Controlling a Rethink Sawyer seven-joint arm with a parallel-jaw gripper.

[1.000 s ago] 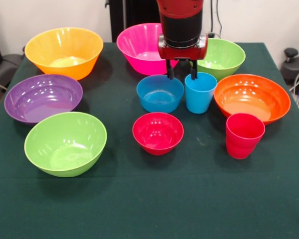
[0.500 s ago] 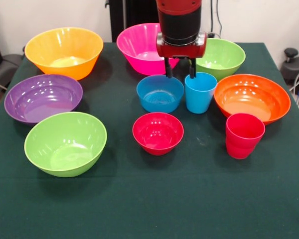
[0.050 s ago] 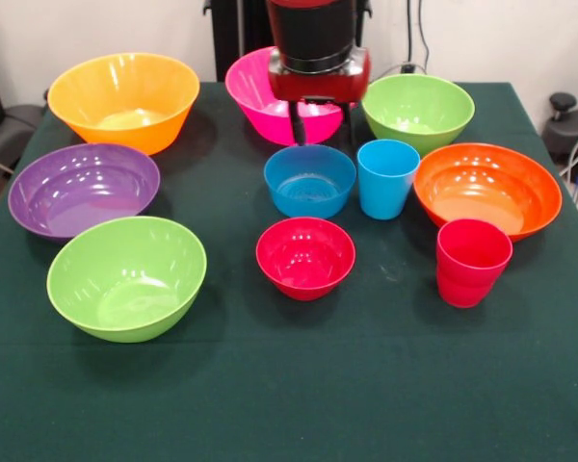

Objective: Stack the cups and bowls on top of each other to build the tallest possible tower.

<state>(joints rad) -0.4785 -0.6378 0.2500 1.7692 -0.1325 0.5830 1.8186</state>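
A: Where do the cups stand?

B: The light blue cup (image 3: pixel 386 178) is upright, just beside the small blue bowl (image 3: pixel 309 180). The red-pink cup (image 3: pixel 472 261) is upright too, nearer the camera, in front of the orange bowl (image 3: pixel 487 189). The small red bowl (image 3: pixel 305 257) sits apart in front of the blue one.

A: Any tower yet?

B: None that I can see. Every piece rests alone on the green cloth (image 3: pixel 289 395), mouth up. I'd judge the whole stack is left to build.

A: And the gripper?

B: The gripper (image 3: pixel 321 125) hangs above the table, over the gap between the pink bowl (image 3: pixel 255 87) and the blue bowl. Its two fingers are parted and nothing is between them.

A: Room to work?

B: The large bowls ring the middle: yellow-orange bowl (image 3: pixel 123 99), purple bowl (image 3: pixel 83 189) and one lime green bowl (image 3: pixel 126 277) on one side, another lime green bowl (image 3: pixel 418 113) near the back edge. The strip of cloth nearest the camera is bare.
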